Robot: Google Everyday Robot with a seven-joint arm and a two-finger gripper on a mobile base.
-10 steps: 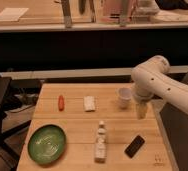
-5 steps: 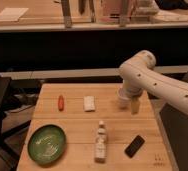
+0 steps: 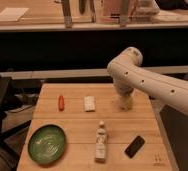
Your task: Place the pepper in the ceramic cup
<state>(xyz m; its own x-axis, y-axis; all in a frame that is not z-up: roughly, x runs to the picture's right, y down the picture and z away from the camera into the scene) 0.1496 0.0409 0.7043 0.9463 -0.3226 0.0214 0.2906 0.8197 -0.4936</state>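
One pepper point(image 3: 61, 102) lies untouched on your bench point(image 3: 77, 125). Your pincer point(image 3: 125, 102) hangs spread, well to its right.

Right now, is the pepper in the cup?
No: the pepper lies on the table, far from the cup, and the gripper hangs high above the table.

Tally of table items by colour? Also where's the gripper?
Red-orange: 1, pepper
White: 2, block, cup
Green: 1, plate
Clear: 1, bottle
Black: 1, phone
Total: 6
Gripper: high above the table, far from the pepper, holding nothing that shows.
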